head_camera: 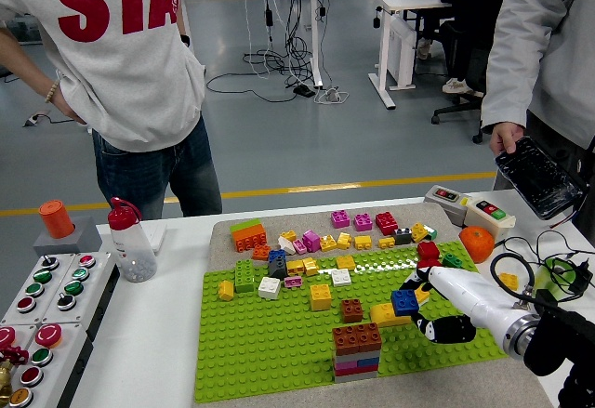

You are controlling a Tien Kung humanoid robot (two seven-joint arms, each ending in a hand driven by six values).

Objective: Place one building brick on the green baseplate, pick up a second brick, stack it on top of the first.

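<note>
My right hand point(426, 308) reaches in from the lower right over the green baseplate point(270, 352). Its fingers are curled around a blue brick point(404, 301), held just above a yellow brick point(386, 315) that lies on the plate. A brown brick point(351, 309) sits a little to the left. In front of it stands a stack with a brown top point(357, 337) over pink and blue layers. More loose bricks in several colours lie along the plate's far edge. My left arm does not show.
A person in a white shirt stands at the far left. Another person at the far right lifts a black device point(540, 176). On the left stand a bottle point(132, 241) and a button panel point(37, 301). An orange point(476, 243) and a switch box point(469, 208) lie at the right.
</note>
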